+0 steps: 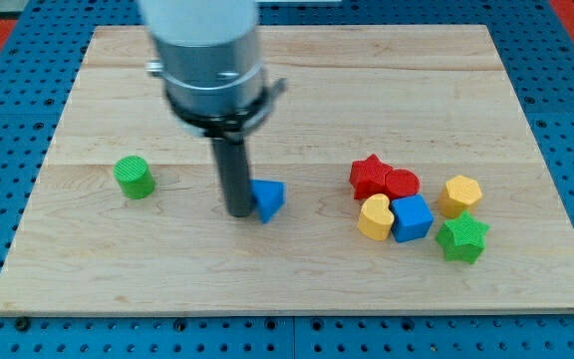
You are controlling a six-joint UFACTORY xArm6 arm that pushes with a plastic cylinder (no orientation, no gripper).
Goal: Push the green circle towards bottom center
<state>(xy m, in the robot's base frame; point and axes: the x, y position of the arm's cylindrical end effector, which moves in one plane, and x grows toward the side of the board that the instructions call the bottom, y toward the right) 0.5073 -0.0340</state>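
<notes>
The green circle (134, 177) sits on its own out at the view's left side of the wooden board (297, 90), about mid-height, well apart from everything else on the table. My tip (239, 212) is planted near the middle of the board, well to the right of that green circle, with bare wood between the two. And look at what the tip is right up against: a blue triangular block (268, 198), pressed to the rod's right side, touching or as good as touching. The rod itself comes down dark and straight from the big grey-and-black housing (210, 60) that fills the view's top centre. There is no claw on this arm, only the plain rod, so there is nothing to be spread or pressed together and it pinches nothing. Over on the view's right, a tight huddle of blocks: a red star (369, 176) with a red round-edged block (403, 183) touching its right side, a yellow heart-like block (374, 217) just below them, a blue cube (413, 217) snug beside that yellow one, a yellow hexagon (460, 194) further right, and a green star (462, 238) at the cluster's lower right corner. The board lies on a blue pegboard surface (8, 100).
</notes>
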